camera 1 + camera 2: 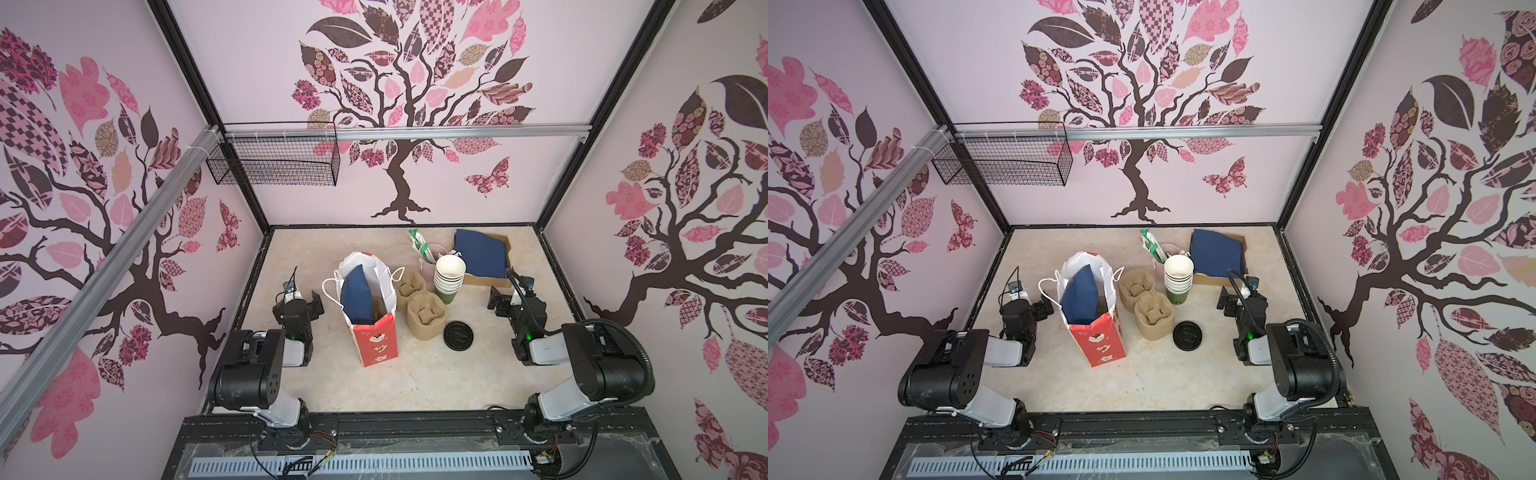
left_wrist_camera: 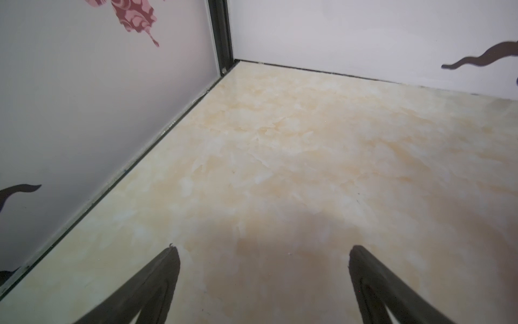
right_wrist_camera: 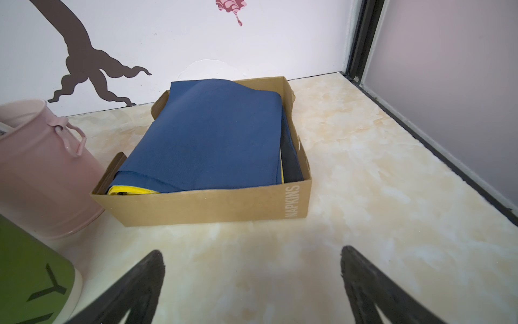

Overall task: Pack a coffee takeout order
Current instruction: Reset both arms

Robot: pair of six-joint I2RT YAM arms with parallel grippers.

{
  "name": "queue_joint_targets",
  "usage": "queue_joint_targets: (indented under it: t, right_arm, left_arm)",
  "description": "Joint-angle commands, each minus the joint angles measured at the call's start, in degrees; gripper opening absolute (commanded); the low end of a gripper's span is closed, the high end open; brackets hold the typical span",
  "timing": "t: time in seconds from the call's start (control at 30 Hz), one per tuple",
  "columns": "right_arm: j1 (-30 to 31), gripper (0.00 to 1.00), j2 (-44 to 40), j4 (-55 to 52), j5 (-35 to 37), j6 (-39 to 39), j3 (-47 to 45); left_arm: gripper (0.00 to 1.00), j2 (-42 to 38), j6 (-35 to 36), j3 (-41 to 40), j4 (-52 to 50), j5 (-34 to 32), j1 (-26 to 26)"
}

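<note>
Centre frame in both top views, we find the red-and-white bag standing open, a navy napkin inside. To its right the black lid lies flat on the worktop, just beside the tan carrier. Left gripper and right gripper hover spread wide, empty. Farther back sits the napkin box.

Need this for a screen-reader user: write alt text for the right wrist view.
An open brown cardboard box printed NAPKINS holds folded navy paper napkins on a cream marbled table. A pink metal pail stands beside it, a green cup nearer; the right pincer is open and empty.
</note>
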Motion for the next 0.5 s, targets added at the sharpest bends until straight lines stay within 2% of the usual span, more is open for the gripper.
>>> queue_joint_targets:
  t: [0.0, 0.03, 0.13, 0.2, 0.47]
  right_arm:
    - [0.61, 1.00, -0.53, 2.06, 2.05, -0.66, 0.87]
    - [0.92, 1.00, -0.45, 1.55, 2.39, -0.90, 1.16]
    - [1.26, 1.00, -0.18, 1.64, 3.05, -1.11, 1.36]
    - [1.29, 1.00, -0.18, 1.13, 3.05, -1.11, 1.53]
    - [1.71, 1.00, -0.31, 0.17, 3.34, -1.54, 1.95]
  left_arm:
    - [0.98, -0.32, 0.57, 2.41, 1.98, 1.24, 0.00]
    - [0.98, 0.91, 0.89, 2.11, 5.55, 1.11, -0.05]
    - [0.98, -0.98, 0.42, 2.75, 0.61, 1.39, -0.02]
    - [0.98, 0.35, 0.76, 2.33, 3.91, 1.05, -0.04]
    - [0.98, -0.60, 1.44, 3.10, 1.03, 1.05, -0.49]
